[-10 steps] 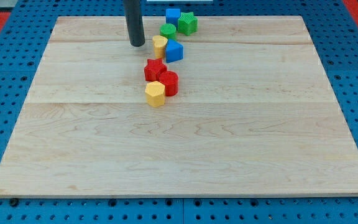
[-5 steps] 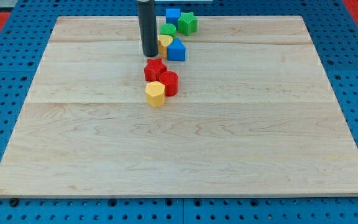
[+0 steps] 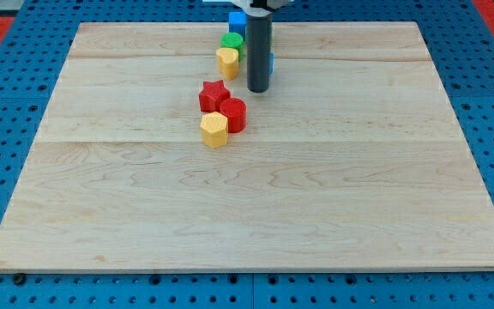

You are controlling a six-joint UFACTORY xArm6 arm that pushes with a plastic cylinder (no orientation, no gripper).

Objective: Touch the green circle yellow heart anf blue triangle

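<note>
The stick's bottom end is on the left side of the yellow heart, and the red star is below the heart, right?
Not quite. In the camera view, my tip is on the view's right of the yellow heart, not its left. The red star does sit below the heart.

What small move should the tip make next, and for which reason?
Probably a short slide toward the view's left. My tip stands to the right of the yellow heart and green circle, with a gap. The rod covers most of the blue triangle, so contact there cannot be judged.
</note>
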